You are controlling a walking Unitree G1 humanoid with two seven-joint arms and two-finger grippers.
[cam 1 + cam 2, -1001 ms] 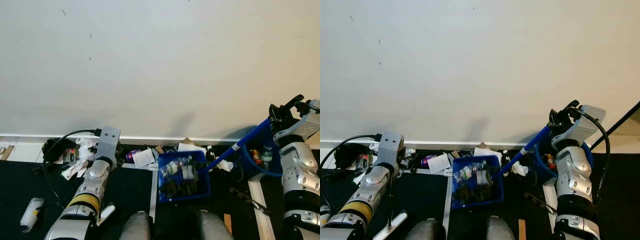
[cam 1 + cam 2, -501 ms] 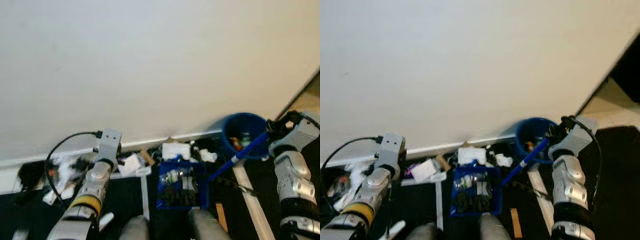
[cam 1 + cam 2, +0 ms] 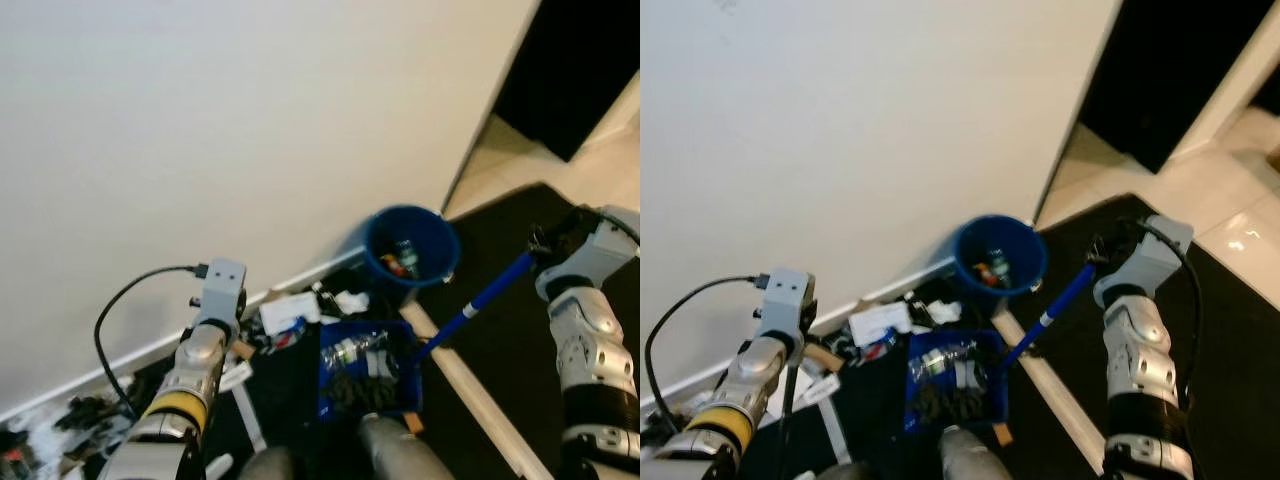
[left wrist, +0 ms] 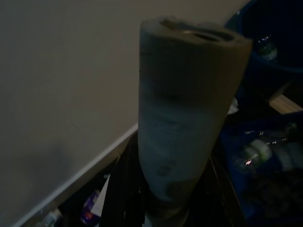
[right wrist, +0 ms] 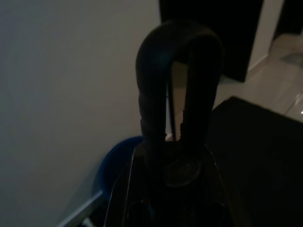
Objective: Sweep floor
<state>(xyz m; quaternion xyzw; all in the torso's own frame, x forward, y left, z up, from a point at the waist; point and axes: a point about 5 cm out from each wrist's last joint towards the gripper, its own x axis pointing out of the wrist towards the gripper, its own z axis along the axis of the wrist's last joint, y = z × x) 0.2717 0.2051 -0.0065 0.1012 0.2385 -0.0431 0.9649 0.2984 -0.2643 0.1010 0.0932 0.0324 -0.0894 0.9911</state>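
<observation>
Right eye view: right claw [image 3: 1102, 250] clamped on dustpan handle [image 3: 1048, 318] beside blue bucket [image 3: 997, 258].

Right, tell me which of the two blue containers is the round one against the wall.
The blue bucket, standing by the wall near the doorway with some rubbish inside. The other, the square blue dustpan, lies nearer the robot's feet and is piled with litter.

Blue handle [image 3: 478, 300] slants down to the blue dustpan [image 3: 368, 368].

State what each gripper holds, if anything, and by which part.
The right gripper holds the blue dustpan handle at its top end. The left gripper grips a pale broom handle.
</observation>
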